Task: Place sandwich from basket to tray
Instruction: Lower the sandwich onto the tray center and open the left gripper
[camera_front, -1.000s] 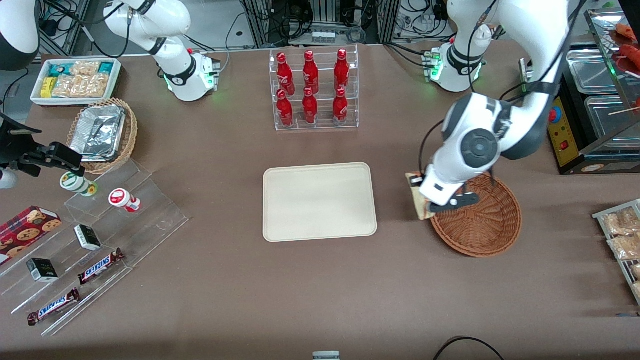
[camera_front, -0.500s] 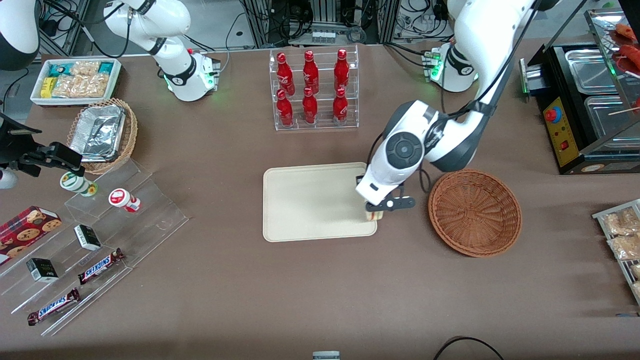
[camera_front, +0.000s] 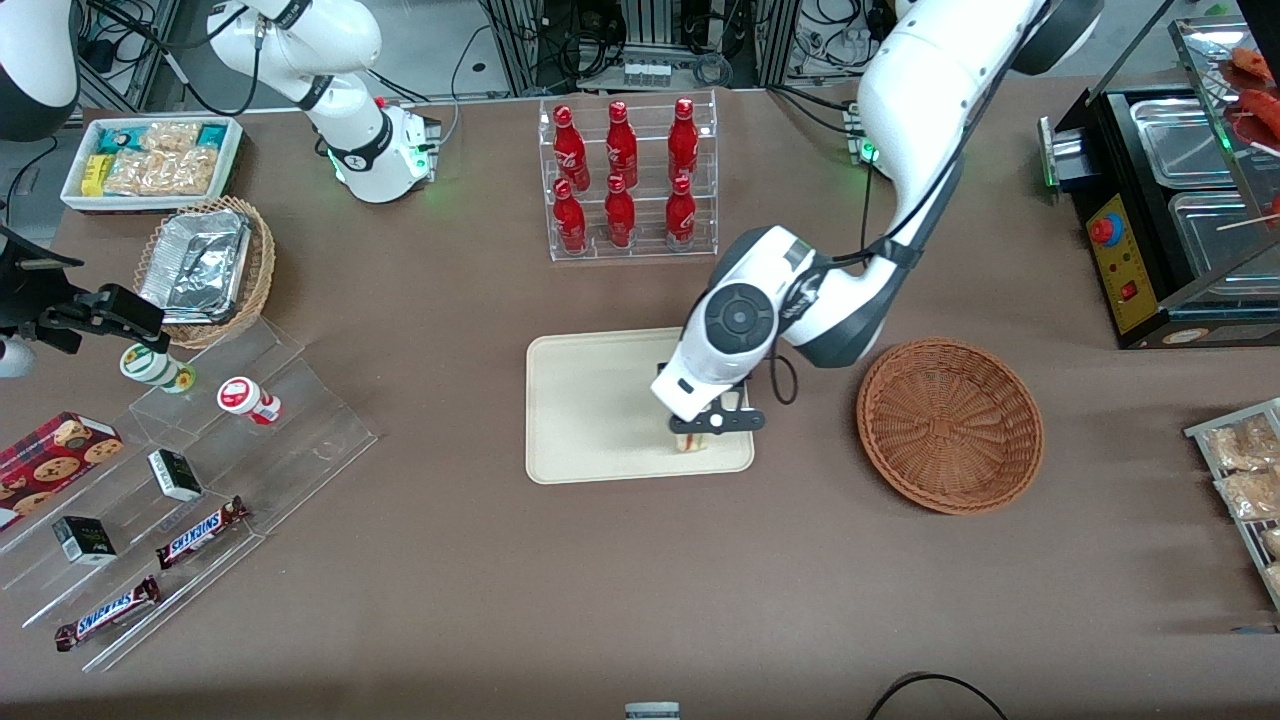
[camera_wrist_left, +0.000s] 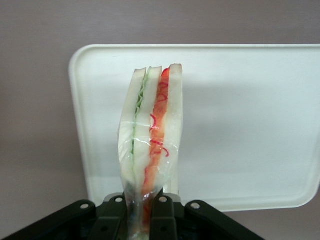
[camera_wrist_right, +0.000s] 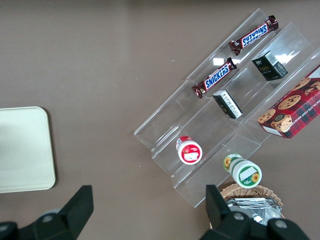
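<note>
My gripper (camera_front: 693, 432) is over the tray (camera_front: 590, 400), near its corner closest to the front camera on the basket (camera_front: 950, 425) side. Fingers (camera_wrist_left: 162, 212) clamped on the sandwich (camera_wrist_left: 150, 135), held edge-up above the tray. Basket sits empty on the tabletop (camera_front: 640, 580).

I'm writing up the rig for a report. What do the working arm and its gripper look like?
The working left arm has glossy white rounded shells, dark grey joint bands and a round grey cap at the wrist joint. A thin black cable runs along it. Its gripper, over the flat cream-beige rectangular tray, is matte black with screw heads by the fingers.
</note>
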